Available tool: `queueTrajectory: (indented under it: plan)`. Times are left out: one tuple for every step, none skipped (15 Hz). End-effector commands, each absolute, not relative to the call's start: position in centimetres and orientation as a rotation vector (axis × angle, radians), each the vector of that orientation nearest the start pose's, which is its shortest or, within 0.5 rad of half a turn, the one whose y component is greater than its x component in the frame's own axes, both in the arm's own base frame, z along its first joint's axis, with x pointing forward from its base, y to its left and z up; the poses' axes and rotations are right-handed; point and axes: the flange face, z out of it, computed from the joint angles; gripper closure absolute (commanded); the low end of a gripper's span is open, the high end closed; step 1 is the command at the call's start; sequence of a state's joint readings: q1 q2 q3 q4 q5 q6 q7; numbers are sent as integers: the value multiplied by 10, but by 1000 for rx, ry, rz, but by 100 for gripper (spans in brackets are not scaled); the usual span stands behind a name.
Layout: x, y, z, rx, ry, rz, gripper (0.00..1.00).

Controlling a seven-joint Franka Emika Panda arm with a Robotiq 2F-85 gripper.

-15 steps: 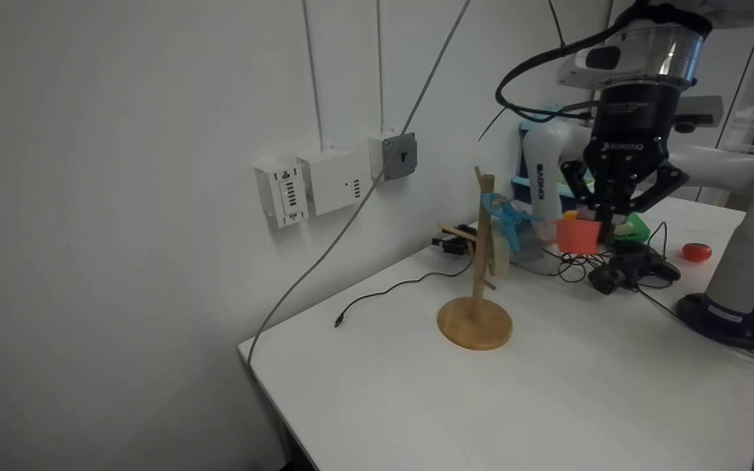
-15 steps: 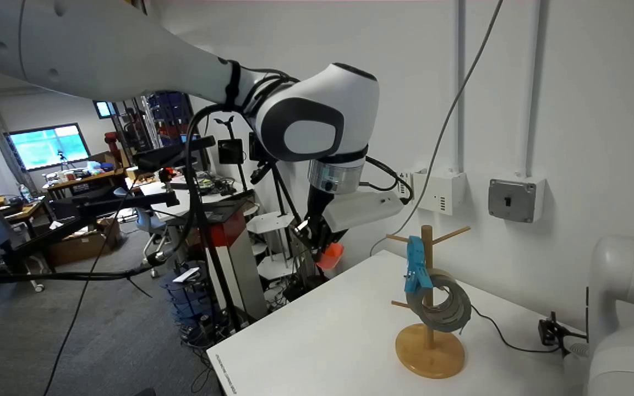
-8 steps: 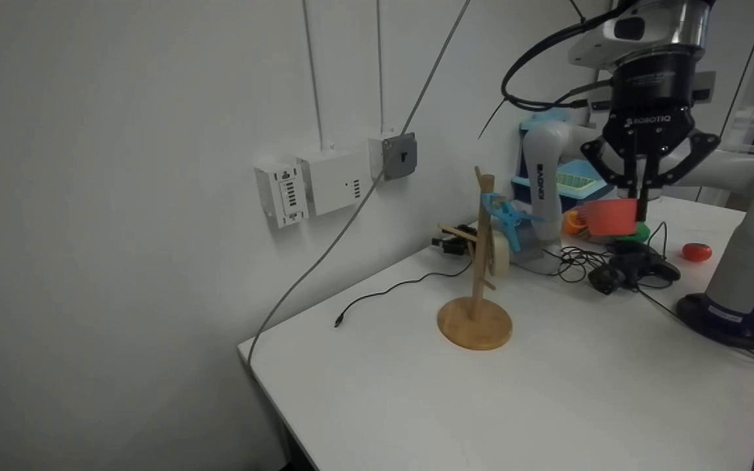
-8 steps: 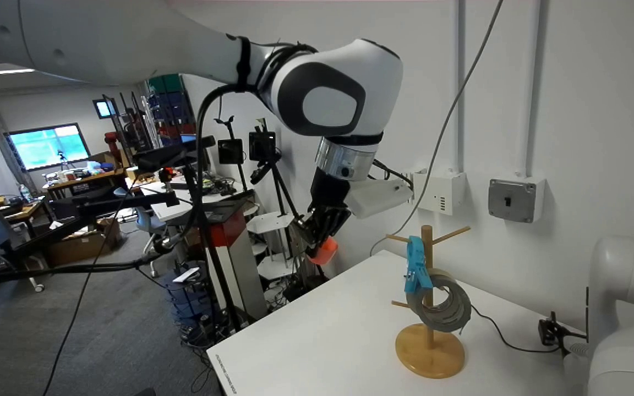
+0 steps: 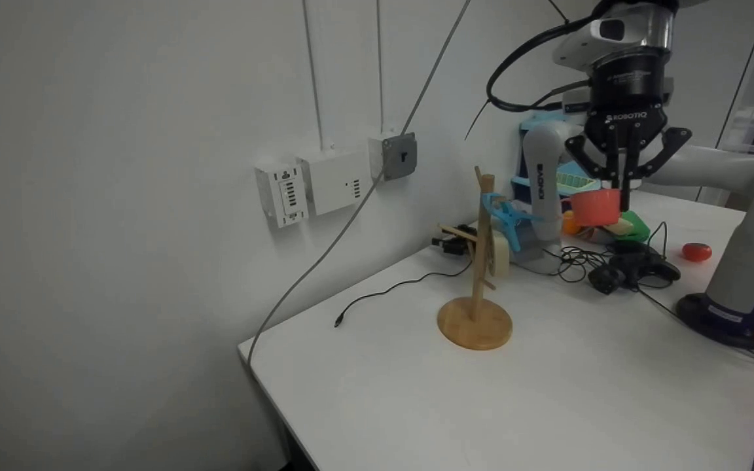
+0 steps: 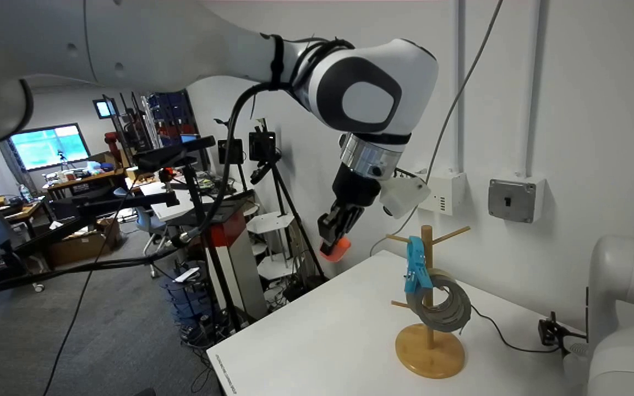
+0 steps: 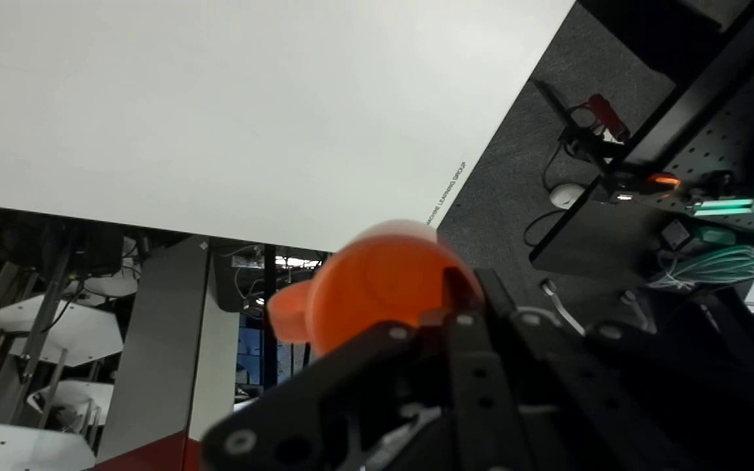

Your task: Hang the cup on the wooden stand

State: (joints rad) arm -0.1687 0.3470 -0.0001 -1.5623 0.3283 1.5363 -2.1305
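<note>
Cup (image 7: 380,288): aloft, well apart from wooden stand (image 5: 480,268). Gripper (image 7: 475,289): pinching cup wall opp. handle (image 7: 288,315). We judge cup light, stiff, prob. slick, not v. fragile; best hold there, handle left free for peg (image 6: 452,235). Qty: cup 1, stand 1, gripper 1; on stand, blue clamp (image 6: 416,265) 1, tape roll (image 6: 442,322) min. 1.

- My jaws are black, with white lettering (image 5: 626,118) above them.
- My arm (image 6: 229,60) is white, with a dark-rimmed oval (image 6: 368,103).
- The cup (image 5: 595,208) I see is red-orange, deeper orange inside.
- The wooden stand (image 5: 477,291) is light brown.
- The clamp (image 6: 416,264) is bright blue.
- The tape roll (image 6: 442,321) is grey and cream.
- My counter (image 7: 220,118) is white, with small dark print (image 7: 449,190).
- The wall (image 5: 122,196) is pale grey.
- The floor (image 6: 119,319) is speckled dark grey.
</note>
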Motion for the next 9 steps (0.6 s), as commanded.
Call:
queueTrajectory:
  plan:
    - [643,-72,422,2014,2970,297,99]
    - [647,-71,421,2006,2971,298,99]
    - [651,-67,421,2001,2971,299,99]
    - [654,-65,422,1994,2973,302,99]
    - [657,-62,424,1981,2978,304,99]
    - [659,-60,426,1965,2982,300,99]
    - [660,-58,429,1944,2986,294,99]
    - [662,-56,433,1927,2988,288,99]
    - [664,-56,436,1914,2978,279,99]
